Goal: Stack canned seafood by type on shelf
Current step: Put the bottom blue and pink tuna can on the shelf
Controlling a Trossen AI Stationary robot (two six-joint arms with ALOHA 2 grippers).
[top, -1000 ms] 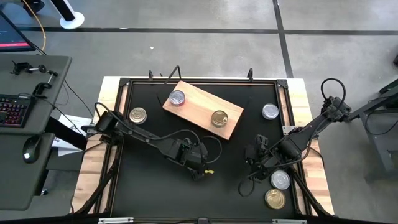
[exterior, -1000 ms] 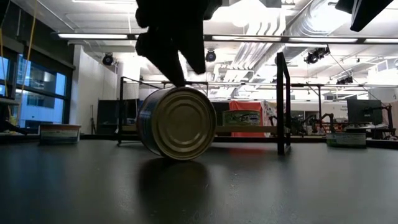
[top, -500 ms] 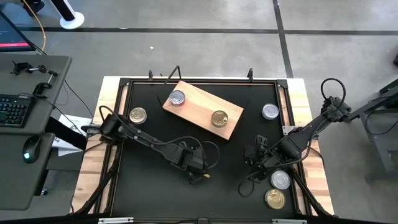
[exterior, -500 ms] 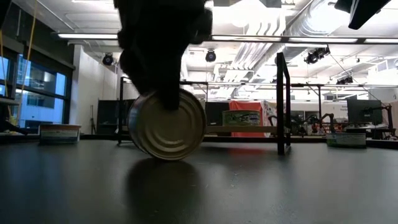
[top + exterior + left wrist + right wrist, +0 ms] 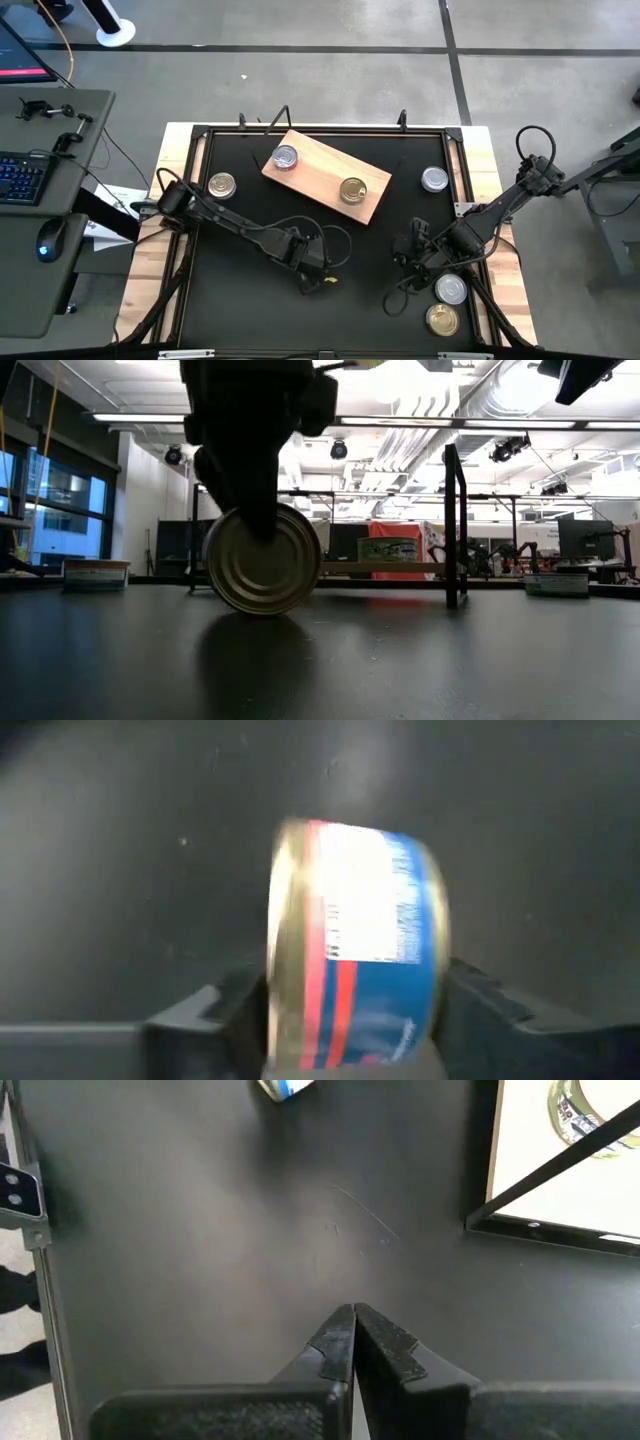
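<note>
A tin with a blue and red label and a gold-coloured end stands on its rim on the black table, near the front middle. My left gripper reaches down over it and is shut on it. On the shelf, a slanted wooden board at the back, rest a silver-lidded tin and a gold-lidded tin, each lying flat. My right gripper hangs shut and empty over the table's right half, its fingers closed together. My left gripper pinches the tin between its two fingers, one on each flat end, next to the gold rim. The fingers come from above, pointing down. The tin stays upright on its rim, with its lowest point on the table.
Loose tins lie flat at the left, the right and the front right. A black metal frame runs round the table. Bare tabletop lies between the two grippers.
My left gripper has sunk lower over the upright tin, and one finger now stands in front of the tin's near end. The tin has shifted a little toward the table's left, still on its rim.
</note>
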